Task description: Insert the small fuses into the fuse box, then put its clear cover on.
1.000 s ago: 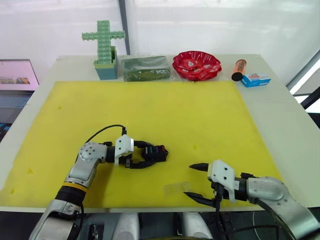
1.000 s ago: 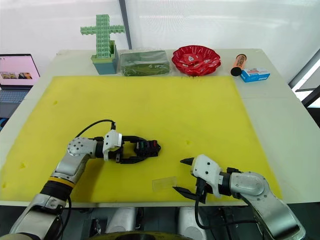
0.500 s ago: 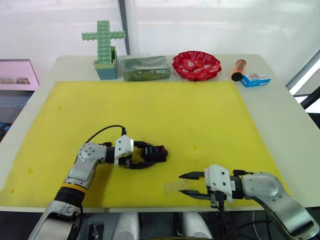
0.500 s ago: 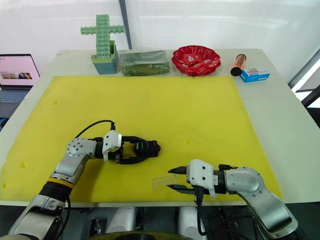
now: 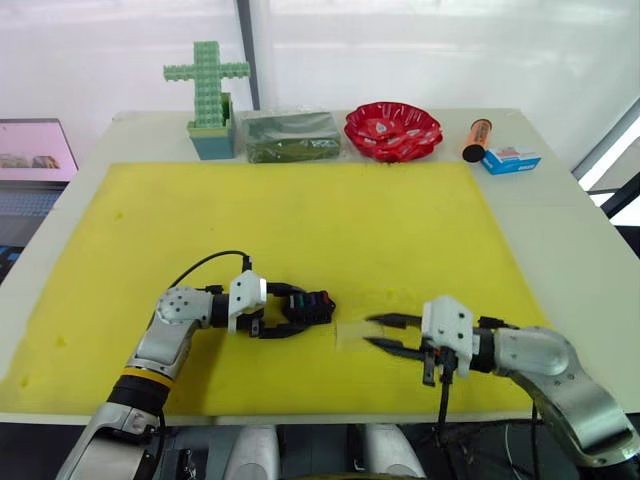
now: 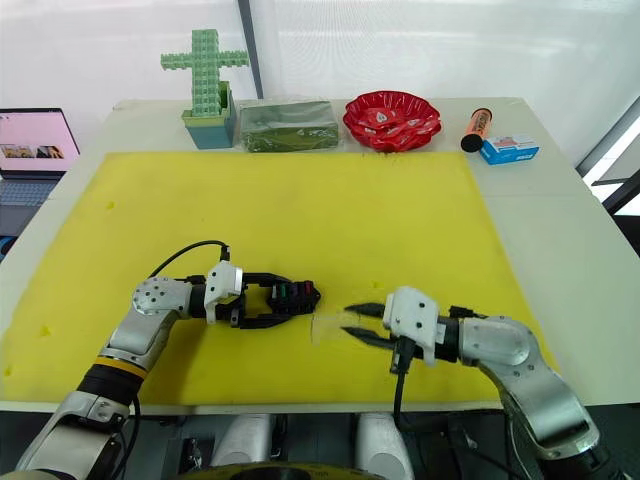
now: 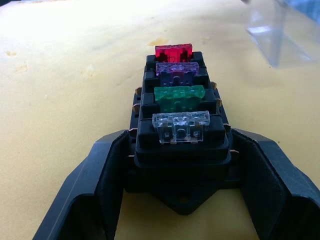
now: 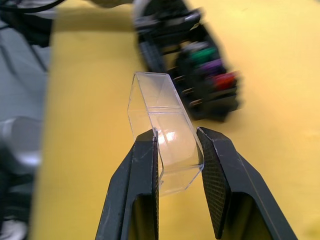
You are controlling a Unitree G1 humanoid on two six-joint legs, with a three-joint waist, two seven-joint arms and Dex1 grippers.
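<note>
The fuse box [image 7: 180, 150], a small black block, rests on the yellow mat [image 5: 300, 220] with my left gripper [image 5: 308, 313] shut on its sides. The small fuses stand in its slots in a row: red [image 7: 173, 51], purplish [image 7: 177, 73], green [image 7: 180, 97] and grey [image 7: 181, 126]. Just to its right my right gripper [image 5: 372, 331] is shut on the clear cover [image 8: 165, 132], which sticks out past the fingertips [image 8: 144, 150], slightly above the mat. The cover [image 5: 350, 335] is a short gap from the box [image 5: 314, 305].
Along the table's back edge stand a green block cross in a teal pot [image 5: 208, 90], a dark green box [image 5: 290, 135], a red bowl [image 5: 393, 130], an orange cylinder [image 5: 478, 138] and a small blue box [image 5: 511, 160]. A laptop [image 5: 35, 150] sits far left.
My right gripper closed on the clear cover at the mat's near edge, lifted it and carried it up and left towards the fuse box. The left gripper and box have not moved.
</note>
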